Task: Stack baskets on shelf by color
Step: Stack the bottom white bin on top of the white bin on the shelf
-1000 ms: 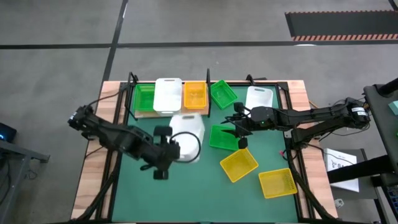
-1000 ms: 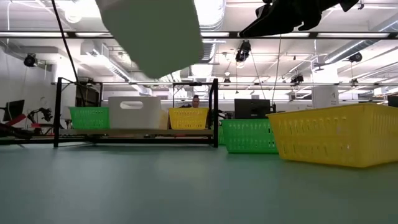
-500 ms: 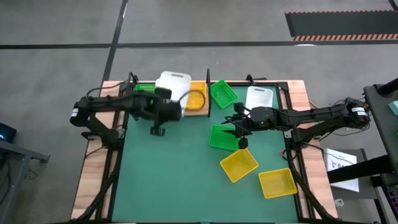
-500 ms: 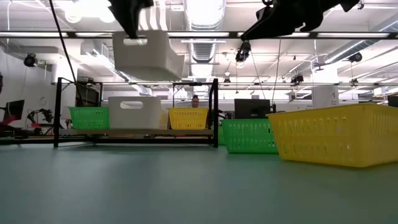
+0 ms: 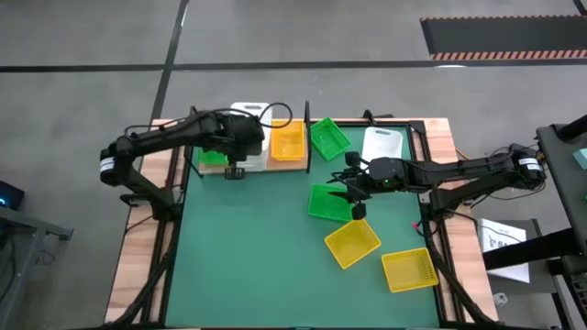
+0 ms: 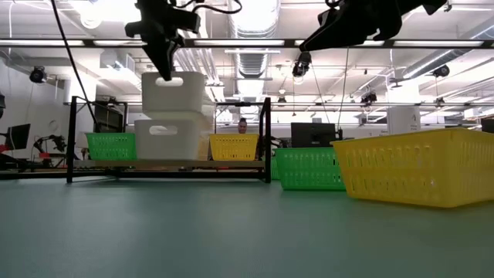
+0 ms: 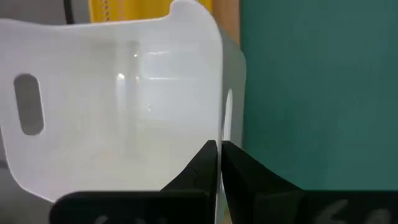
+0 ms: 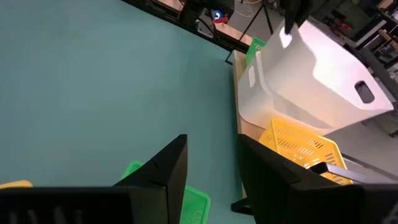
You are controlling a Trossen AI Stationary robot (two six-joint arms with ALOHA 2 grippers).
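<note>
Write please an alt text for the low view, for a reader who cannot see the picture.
The left gripper holds a white basket by its rim, right above a second white basket on the wooden shelf, between a green basket and a yellow one. Nearer on the green mat stand another green basket and a large-looking yellow basket.

Left gripper (image 7: 218, 163) pinched, right gripper (image 8: 211, 163) agape.

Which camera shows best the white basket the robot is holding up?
The low view: the white basket hangs from the left tool just above the white one on the shelf. The high view mostly hides it under the arm. The left wrist view shows only its inside, and the right wrist view shows it tilted.
</note>
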